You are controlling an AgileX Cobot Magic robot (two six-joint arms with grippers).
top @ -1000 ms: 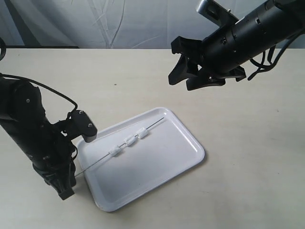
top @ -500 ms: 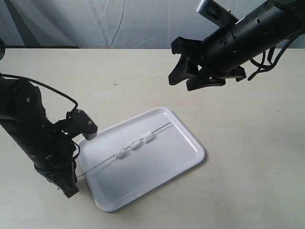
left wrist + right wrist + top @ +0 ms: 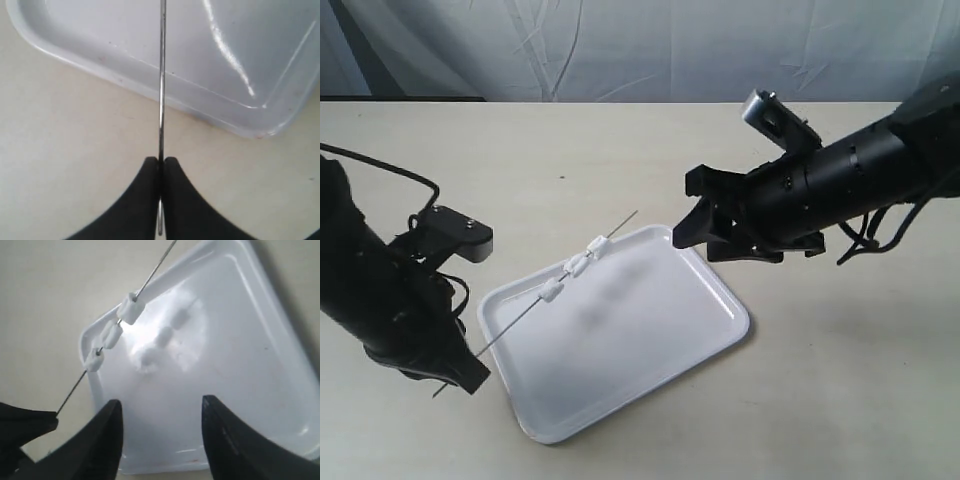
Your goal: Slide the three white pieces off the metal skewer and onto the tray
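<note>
The thin metal skewer (image 3: 520, 318) slants up over the far left part of the white tray (image 3: 670, 330), raised above it. Three white pieces (image 3: 578, 266) are threaded on the skewer, two close together and one (image 3: 551, 292) lower. My left gripper (image 3: 455, 378) is shut on the skewer's low end, off the tray's left corner. In the left wrist view the skewer (image 3: 162, 75) runs out from the left gripper (image 3: 161, 162) across the tray rim (image 3: 200, 107). My right gripper (image 3: 682, 232) hangs open by the tray's far right rim. Its view shows the pieces (image 3: 131, 308) on the skewer (image 3: 75, 387), well ahead of the open right gripper (image 3: 161, 407).
The beige table (image 3: 840, 380) spreads all round the tray. A grey cloth backdrop (image 3: 620, 45) hangs behind the table's far edge. My left arm's black body and cable (image 3: 380, 290) stand left of the tray.
The left gripper has lifted and swung the skewer toward the tray's far left edge. The right arm has come down and toward the tray's far right rim.
</note>
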